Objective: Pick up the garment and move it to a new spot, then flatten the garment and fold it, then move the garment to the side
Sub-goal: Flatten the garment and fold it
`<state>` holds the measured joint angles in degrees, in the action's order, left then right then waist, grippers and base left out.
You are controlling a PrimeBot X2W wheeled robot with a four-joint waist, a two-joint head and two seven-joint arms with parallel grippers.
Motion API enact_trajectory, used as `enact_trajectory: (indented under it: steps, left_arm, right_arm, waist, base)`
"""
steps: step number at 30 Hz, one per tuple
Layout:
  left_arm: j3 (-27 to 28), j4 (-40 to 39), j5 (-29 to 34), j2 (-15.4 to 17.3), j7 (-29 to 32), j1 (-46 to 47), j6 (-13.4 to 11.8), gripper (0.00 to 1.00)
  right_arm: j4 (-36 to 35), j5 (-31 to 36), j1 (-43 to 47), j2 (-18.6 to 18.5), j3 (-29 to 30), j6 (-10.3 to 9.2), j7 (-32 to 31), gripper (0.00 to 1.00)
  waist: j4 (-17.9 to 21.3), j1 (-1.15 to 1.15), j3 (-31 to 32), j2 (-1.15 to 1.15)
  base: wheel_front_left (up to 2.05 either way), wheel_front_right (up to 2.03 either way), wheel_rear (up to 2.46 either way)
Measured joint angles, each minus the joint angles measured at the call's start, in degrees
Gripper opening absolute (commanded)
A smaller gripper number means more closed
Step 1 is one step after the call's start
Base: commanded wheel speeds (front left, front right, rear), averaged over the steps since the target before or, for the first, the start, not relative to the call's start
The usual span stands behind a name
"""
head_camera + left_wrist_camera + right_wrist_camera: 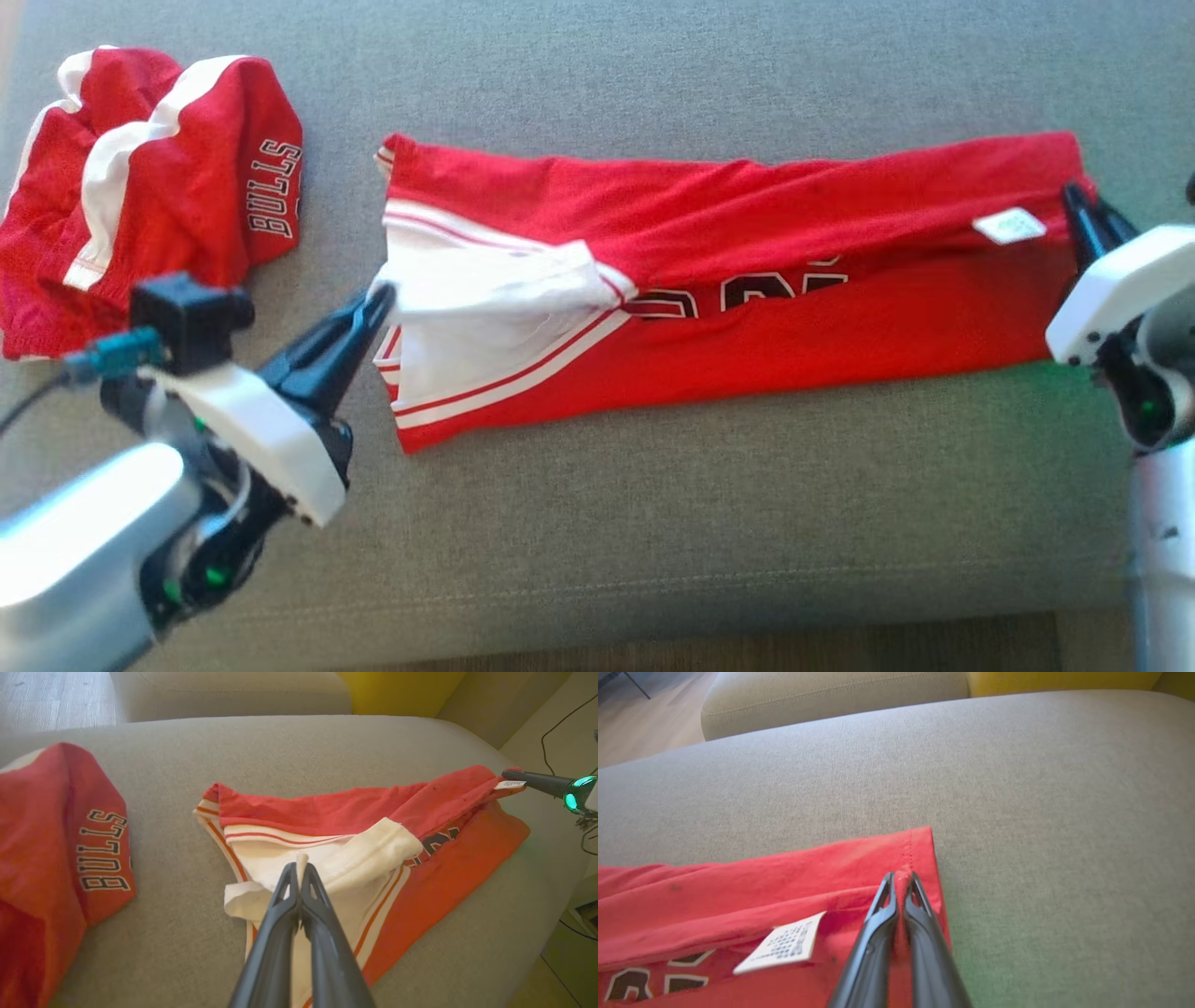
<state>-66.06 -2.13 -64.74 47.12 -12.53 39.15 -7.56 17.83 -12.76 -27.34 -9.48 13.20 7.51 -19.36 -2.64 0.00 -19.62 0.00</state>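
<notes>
The garment is a red jersey with white, red-striped trim, lying as a long folded band across the grey cushion. My left gripper is shut on the white trim at the band's left end, and in the left wrist view a white fold is pinched between the tips of the left gripper. My right gripper is shut on the red hem at the right end, close to a white label. In the right wrist view the right gripper pinches red cloth.
A second red garment with white stripes and "BULLS" lettering lies bunched at the cushion's far left. The cushion's front edge runs along the bottom, with wooden floor below. Another grey cushion and a yellow one stand behind.
</notes>
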Motion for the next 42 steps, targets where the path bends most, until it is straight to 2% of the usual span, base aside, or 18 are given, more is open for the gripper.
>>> enact_trajectory:
  steps: [2, 3, 4, 5, 6, 7, 11, 15, 16, 17, 18, 19, 20, 21, 24, 29, 34, 42]
  left_arm:
    - [-0.05, 0.02, -0.03, -0.24, -0.27, -1.68, -0.60, 0.00]
    - [-0.07, 0.07, -0.34, -0.42, -0.51, -2.25, -0.94, 0.00]
    - [-0.07, 0.22, -0.48, -0.67, -0.69, -2.74, -1.10, 0.00]
    - [-0.02, 0.52, -0.49, -1.03, -0.71, -3.05, -1.48, 0.10]
    - [0.34, 0.82, -0.87, -1.60, -1.00, -3.39, -1.93, 0.46]
    - [0.87, 1.18, -1.25, -2.25, -1.25, -3.86, -2.44, 1.00]
    - [5.67, 2.18, -1.29, -5.11, -1.70, -6.70, -5.11, 1.00]
    - [15.43, 2.01, 4.17, -9.60, -1.77, -12.61, -9.54, 1.00]
    - [15.43, 2.01, 4.17, -9.60, -1.77, -12.61, -9.54, 1.00]
    - [17.58, 1.69, 6.31, -10.81, -1.77, -14.54, -10.46, 1.00]
    - [21.76, 0.87, 11.09, -13.70, -1.76, -19.00, -12.43, 1.00]
    - [21.76, 0.87, 11.09, -13.70, -1.76, -19.00, -12.43, 1.00]
    - [25.52, -0.05, 16.03, -16.85, -1.76, -23.68, -13.68, 1.00]
    - [25.52, -0.05, 16.03, -16.85, -1.76, -23.68, -13.68, 1.00]
    - [29.91, -1.32, 25.24, -20.95, -1.76, -29.25, -15.47, 1.00]
    - [33.61, -2.89, 40.00, -25.87, -1.77, -34.37, -17.23, 1.00]
    - [33.83, -2.98, 47.48, -29.51, -1.77, -38.62, -17.15, 1.00]
    - [34.65, -2.09, 52.41, -34.45, -1.77, -42.57, -13.76, 1.00]
  right_arm:
    - [-0.73, -0.12, 1.36, 0.40, -0.02, 0.00, -0.54, 0.00]
    - [-0.86, -0.36, 1.95, 0.52, -0.01, 0.00, -0.85, 0.13]
    - [-0.96, -0.48, 2.48, 0.63, 0.03, 0.00, -1.20, 0.45]
    - [-1.00, -0.48, 2.88, 0.77, 0.11, 0.00, -1.38, 1.00]
    - [-1.09, -0.48, 3.26, 0.99, 0.53, 0.00, -1.37, 1.00]
    - [-1.26, -0.47, 3.46, 1.36, 1.11, 0.00, -1.04, 1.00]
    - [-2.85, -0.48, 3.63, 3.01, 3.05, 0.00, 1.02, 1.00]
    - [-5.23, -0.48, 6.96, 4.90, 4.74, 0.00, 3.32, 1.00]
    - [-5.23, -0.48, 6.96, 4.90, 4.74, 0.00, 3.32, 1.00]
    - [-5.48, -0.51, 8.22, 5.41, 5.27, 0.00, 3.90, 1.00]
    - [-5.45, -1.04, 10.63, 6.11, 6.36, 0.00, 5.15, 1.00]
    - [-5.45, -1.04, 10.63, 6.11, 6.36, 0.00, 5.15, 1.00]
    - [-4.70, -1.59, 12.12, 6.51, 7.56, 0.00, 6.33, 1.00]
    - [-4.70, -1.59, 12.12, 6.51, 7.56, 0.00, 6.33, 1.00]
    - [-2.02, -2.78, 12.54, 6.61, 9.64, 0.00, 8.15, 1.00]
    - [7.19, -5.90, 10.59, 6.84, 13.40, 0.00, 9.80, 1.00]
    - [14.89, 1.78, 5.32, 7.00, 19.50, 0.00, 9.79, 1.00]
    - [23.61, 18.57, 1.26, 6.91, 31.44, 0.00, 3.26, 1.00]
  waist:
    - [0.05, 0.00, 0.06, 0.00]
    - [0.07, 0.00, 0.05, 0.00]
    - [0.09, 0.00, 0.05, 0.00]
    - [0.11, 0.00, 0.07, 0.00]
    - [0.11, 0.00, 0.14, 0.00]
    - [0.12, 0.00, 0.28, 0.00]
    - [0.26, 0.00, 1.52, 0.00]
    - [0.33, 0.00, 3.34, 0.00]
    - [0.33, 0.00, 3.34, 0.00]
    - [0.36, 0.00, 3.83, 0.00]
    - [0.38, 0.00, 4.86, 0.00]
    - [0.38, 0.00, 4.86, 0.00]
    - [0.27, 0.00, 5.93, 0.00]
    - [0.27, 0.00, 5.93, 0.00]
    - [-0.36, 0.00, 7.39, 0.00]
    - [-2.79, 0.00, 9.48, 0.00]
    - [-6.13, 0.00, 11.10, 0.00]
    - [-11.00, 0.00, 12.50, 0.00]
  base:
    - [0.00, 0.00, 0.00]
    - [0.00, 0.00, 0.00]
    - [0.00, 0.00, 0.00]
    - [0.00, 0.00, 0.00]
    - [0.00, 0.00, 0.00]
    - [0.00, 0.00, 0.00]
    - [0.00, 0.00, 0.00]
    - [0.00, 0.00, 0.00]
    - [0.00, 0.00, 0.00]
    - [0.00, 0.00, 0.00]
    - [0.00, 0.00, 0.00]
    - [0.00, 0.00, 0.00]
    - [0.00, 0.00, 0.00]
    - [0.00, 0.00, 0.00]
    - [0.00, 0.00, 0.00]
    - [0.00, 0.00, 0.00]
    - [0.00, 0.00, 0.00]
    - [0.00, 0.00, 0.00]
